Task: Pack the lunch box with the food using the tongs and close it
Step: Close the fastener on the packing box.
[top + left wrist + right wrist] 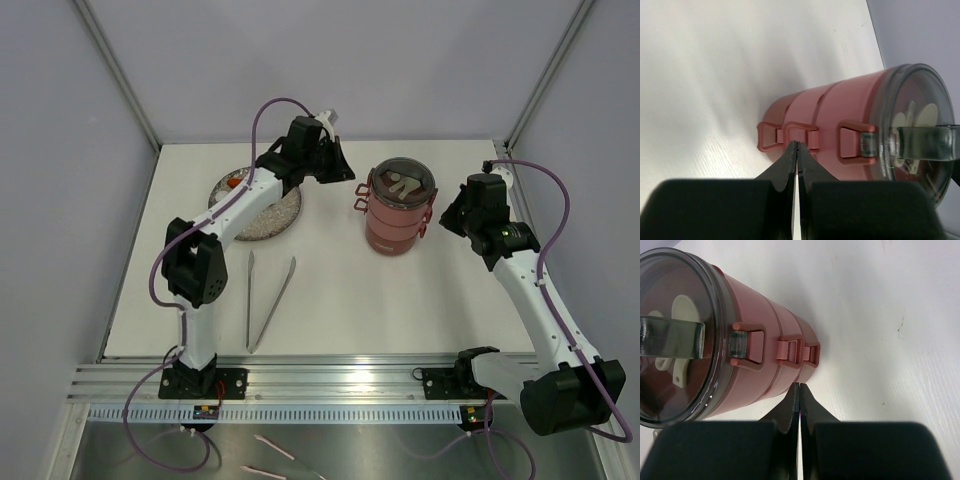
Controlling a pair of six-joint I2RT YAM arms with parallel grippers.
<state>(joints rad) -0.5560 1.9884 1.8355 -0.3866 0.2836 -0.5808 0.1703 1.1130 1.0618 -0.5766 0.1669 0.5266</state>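
On the tabletop (340,300), top view: tongs (249,300) lie flat left of centre, long axis near-far, joined end at the near edge, tips pointing away. Light, springy, slick steel, so probably best pinched mid-length. Lunch box (398,208) stands stacked centre-right. Left wrist: left fingers (796,152) pressed together, empty, aimed at the box. Right wrist: right fingers (799,390) likewise.

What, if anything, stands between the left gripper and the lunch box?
Nothing visible does. The left gripper, fingers shut, points straight at the side of the lunch box, with no object between them.
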